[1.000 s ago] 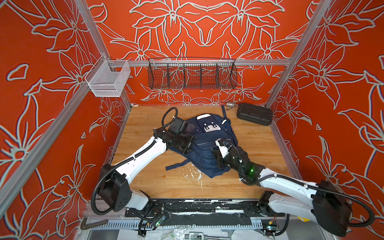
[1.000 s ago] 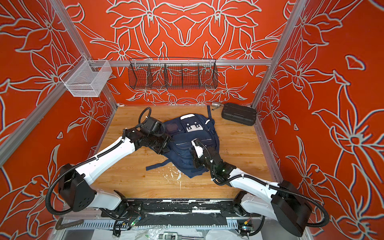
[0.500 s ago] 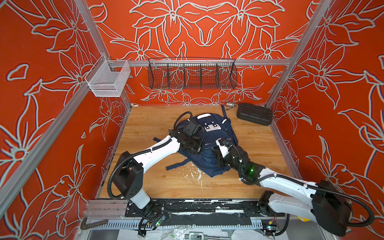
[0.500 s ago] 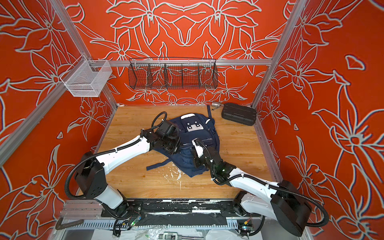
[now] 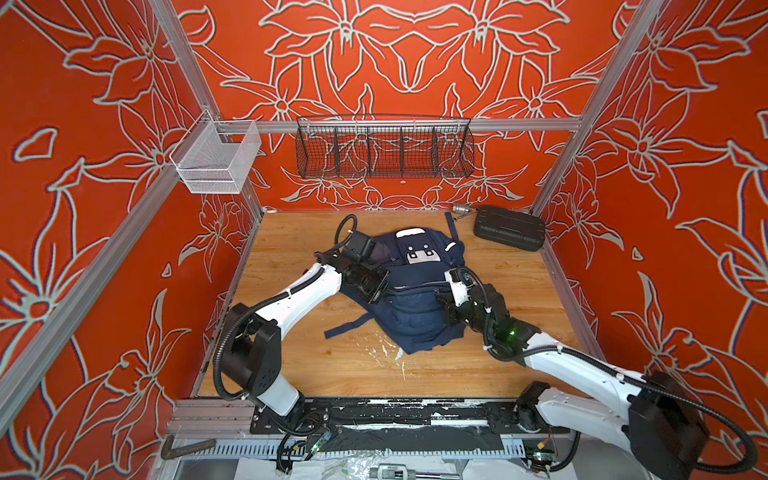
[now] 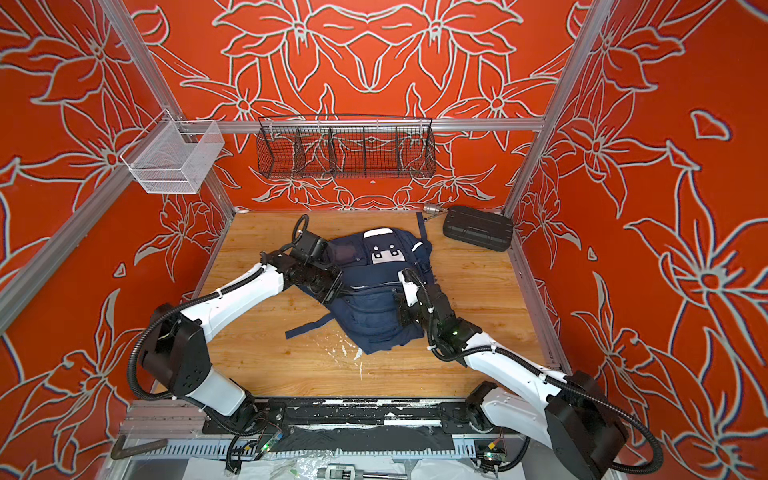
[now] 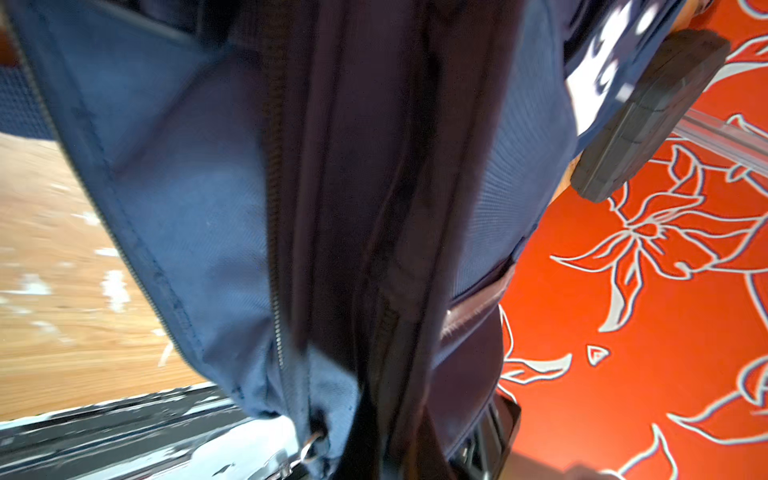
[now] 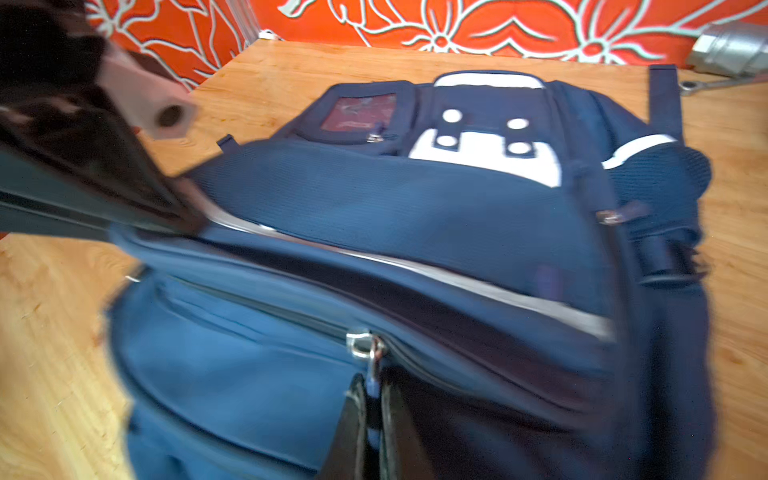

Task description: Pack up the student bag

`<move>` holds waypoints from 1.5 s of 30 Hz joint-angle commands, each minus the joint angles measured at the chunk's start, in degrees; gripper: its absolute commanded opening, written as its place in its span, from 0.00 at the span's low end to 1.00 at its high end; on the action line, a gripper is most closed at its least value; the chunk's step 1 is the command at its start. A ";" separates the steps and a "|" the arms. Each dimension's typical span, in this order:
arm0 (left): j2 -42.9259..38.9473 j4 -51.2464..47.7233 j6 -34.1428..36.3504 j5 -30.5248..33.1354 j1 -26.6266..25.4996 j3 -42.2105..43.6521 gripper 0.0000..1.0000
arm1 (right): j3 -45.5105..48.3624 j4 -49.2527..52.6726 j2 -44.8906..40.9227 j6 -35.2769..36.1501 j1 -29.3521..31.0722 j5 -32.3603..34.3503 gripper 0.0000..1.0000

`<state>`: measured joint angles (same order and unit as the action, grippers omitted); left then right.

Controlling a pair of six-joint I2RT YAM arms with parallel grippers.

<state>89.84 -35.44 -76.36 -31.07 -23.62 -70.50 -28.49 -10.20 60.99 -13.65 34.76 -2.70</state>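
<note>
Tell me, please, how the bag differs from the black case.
The bag is navy, soft and slumped; the case is black, ribbed and rigid. The bag is larger than the case. The left gripper and right gripper grip the bag mid-table; the case lies untouched in the far right corner. Both rest on the wooden table.

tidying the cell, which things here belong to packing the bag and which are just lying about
In the job: student bag; left gripper, shut on its edge; right gripper, shut on its zip pull.
Lying about: black hard case; metal tool; black wire basket; white mesh basket.
</note>
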 commanded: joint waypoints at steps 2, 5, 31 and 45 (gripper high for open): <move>-3.25 -13.47 11.44 -2.96 8.16 1.18 0.00 | -1.39 0.15 0.30 0.83 -6.10 2.69 0.00; -0.32 -17.00 16.85 -5.51 10.48 -1.64 0.00 | -2.91 0.09 3.98 1.24 -9.11 1.02 0.00; -0.33 -11.28 6.00 3.72 9.78 -8.10 0.48 | -0.82 -11.92 4.89 4.04 6.72 -1.82 0.00; -2.50 1.24 -14.41 11.77 -7.40 -1.02 0.50 | 0.85 -14.08 4.40 3.67 6.72 -3.45 0.00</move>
<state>86.15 -38.02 -85.58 -22.20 -30.13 -71.09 -27.27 -19.66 66.00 -9.28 41.12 -5.48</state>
